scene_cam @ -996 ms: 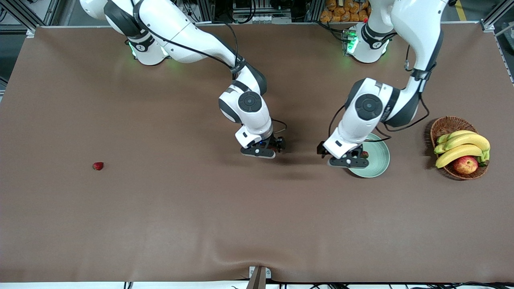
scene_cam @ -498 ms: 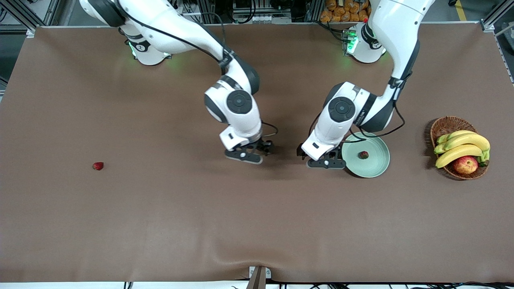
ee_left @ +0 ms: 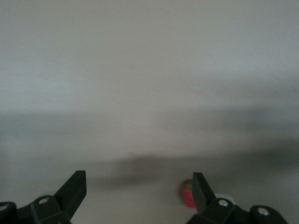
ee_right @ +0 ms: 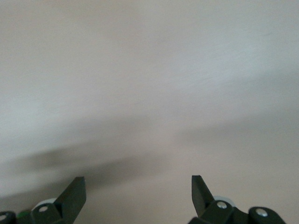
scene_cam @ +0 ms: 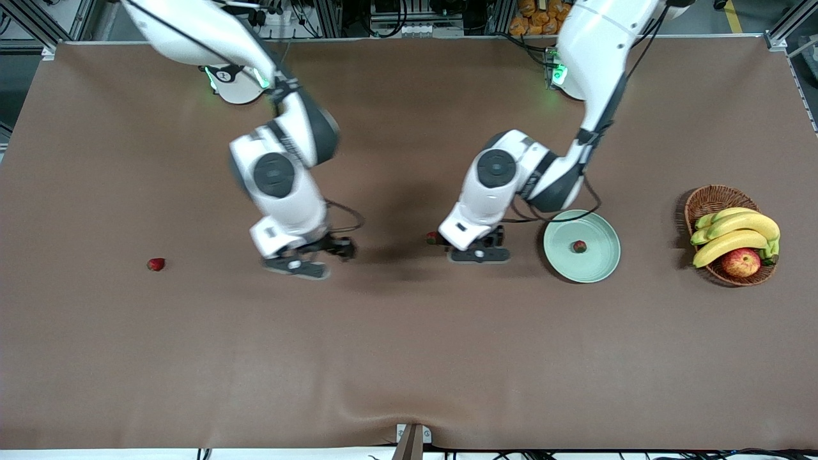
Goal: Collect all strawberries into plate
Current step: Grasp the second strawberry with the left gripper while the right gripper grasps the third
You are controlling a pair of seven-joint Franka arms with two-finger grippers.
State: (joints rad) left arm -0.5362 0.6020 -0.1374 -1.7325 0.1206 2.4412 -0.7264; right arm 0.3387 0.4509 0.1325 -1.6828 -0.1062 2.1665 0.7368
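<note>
One strawberry (scene_cam: 579,246) lies in the mint-green plate (scene_cam: 597,262). A second strawberry (scene_cam: 432,238) lies on the brown table mid-way along it, and in the left wrist view this strawberry (ee_left: 188,195) shows just beside one finger. My left gripper (scene_cam: 476,248) hangs open and empty over the table between that berry and the plate, its jaws (ee_left: 138,177) wide apart. A third strawberry (scene_cam: 155,264) lies toward the right arm's end. My right gripper (scene_cam: 305,254) is open over bare table between the two loose berries, with nothing in its jaws (ee_right: 138,179).
A brown wicker basket (scene_cam: 703,198) with bananas (scene_cam: 735,233) and a red-yellow apple (scene_cam: 741,262) stands at the left arm's end, beside the plate. A ripple in the table cover (scene_cam: 409,415) runs along the edge nearest the front camera.
Both arms have swung toward the right arm's end. The left gripper left the plate, with a berry lying in it. The right gripper moved off the middle berry, which now shows.
</note>
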